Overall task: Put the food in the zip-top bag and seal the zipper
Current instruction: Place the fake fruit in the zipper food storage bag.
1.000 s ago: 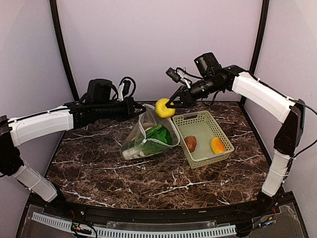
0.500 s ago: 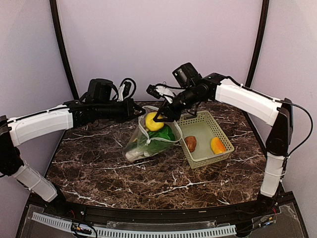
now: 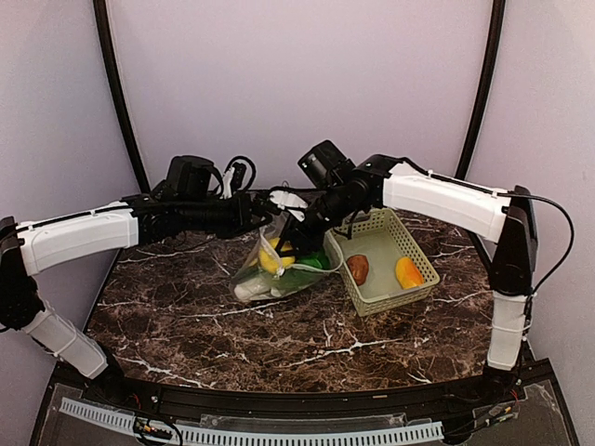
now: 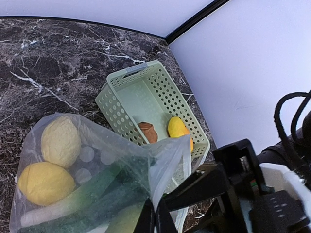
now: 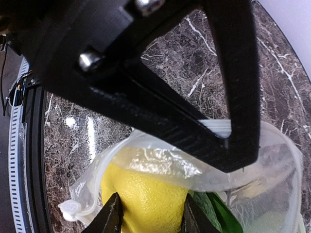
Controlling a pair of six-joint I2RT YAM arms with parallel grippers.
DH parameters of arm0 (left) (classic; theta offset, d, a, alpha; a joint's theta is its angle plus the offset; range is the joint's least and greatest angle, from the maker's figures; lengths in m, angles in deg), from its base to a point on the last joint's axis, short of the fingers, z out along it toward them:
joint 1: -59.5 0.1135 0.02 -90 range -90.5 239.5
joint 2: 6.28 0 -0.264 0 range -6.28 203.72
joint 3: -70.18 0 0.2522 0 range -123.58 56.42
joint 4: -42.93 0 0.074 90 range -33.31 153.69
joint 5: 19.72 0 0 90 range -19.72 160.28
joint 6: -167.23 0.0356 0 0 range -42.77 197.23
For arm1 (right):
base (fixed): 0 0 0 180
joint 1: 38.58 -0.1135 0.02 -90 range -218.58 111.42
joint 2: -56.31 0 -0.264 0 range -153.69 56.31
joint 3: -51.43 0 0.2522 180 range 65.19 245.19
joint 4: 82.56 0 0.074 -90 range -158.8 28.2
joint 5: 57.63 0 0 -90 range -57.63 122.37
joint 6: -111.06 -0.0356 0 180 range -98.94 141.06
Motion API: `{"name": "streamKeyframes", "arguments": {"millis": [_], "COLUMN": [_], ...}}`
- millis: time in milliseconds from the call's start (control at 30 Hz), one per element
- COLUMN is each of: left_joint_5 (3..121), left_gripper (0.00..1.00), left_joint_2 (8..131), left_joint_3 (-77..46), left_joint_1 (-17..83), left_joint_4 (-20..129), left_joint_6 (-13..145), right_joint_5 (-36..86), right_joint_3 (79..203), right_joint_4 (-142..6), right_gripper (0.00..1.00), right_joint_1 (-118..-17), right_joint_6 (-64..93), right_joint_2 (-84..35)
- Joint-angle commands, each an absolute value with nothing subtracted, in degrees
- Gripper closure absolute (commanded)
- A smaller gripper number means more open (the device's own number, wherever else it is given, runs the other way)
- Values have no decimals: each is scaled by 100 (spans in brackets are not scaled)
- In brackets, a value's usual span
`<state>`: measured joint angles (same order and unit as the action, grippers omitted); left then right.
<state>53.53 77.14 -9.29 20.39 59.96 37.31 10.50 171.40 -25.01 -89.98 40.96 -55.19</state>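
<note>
The clear dotted zip-top bag (image 3: 290,271) lies on the table with its mouth raised. My left gripper (image 3: 264,217) is shut on the upper mouth edge, and its closed fingertips (image 4: 155,222) pinch the plastic in the left wrist view. My right gripper (image 3: 284,243) reaches into the mouth, partly open around a yellow food piece (image 3: 271,259). In the right wrist view its fingers (image 5: 113,214) flank that piece (image 5: 146,196) under the whitish zipper rim (image 5: 88,190). The bag (image 4: 97,160) holds a pale piece (image 4: 60,141), a yellow piece (image 4: 44,182) and the green cabbage (image 4: 99,191).
A light green slotted basket (image 3: 390,219) stands right of the bag, close against it. It holds a brown piece (image 3: 357,268) and an orange piece (image 3: 407,272). Both arms meet over the bag's mouth. The back wall is close behind.
My right gripper has carried the yellow piece left and down, from above the basket's corner into the bag's mouth. My left gripper has kept hold of the bag's edge.
</note>
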Motion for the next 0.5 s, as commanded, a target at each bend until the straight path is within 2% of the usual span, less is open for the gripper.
{"name": "streamKeyframes", "arguments": {"millis": [0, 233, 467], "left_joint_5": [5433, 5636, 5669], "left_gripper": [99, 99, 99], "left_joint_2": [7397, 7194, 7109], "left_joint_3": [-707, -558, -482], "left_joint_1": [2051, 2061, 2059], "left_joint_4": [5944, 5969, 5964], "left_joint_6": [3640, 3673, 3717], "right_joint_5": [653, 344, 144], "right_joint_3": [17270, 17398, 17241], "right_joint_4": [-2410, -2178, -2121], "right_gripper": [58, 25, 23], "right_joint_1": [-9008, -8979, -8486], "right_joint_6": [3837, 3796, 3725], "right_joint_2": [-5914, -5843, -5097]}}
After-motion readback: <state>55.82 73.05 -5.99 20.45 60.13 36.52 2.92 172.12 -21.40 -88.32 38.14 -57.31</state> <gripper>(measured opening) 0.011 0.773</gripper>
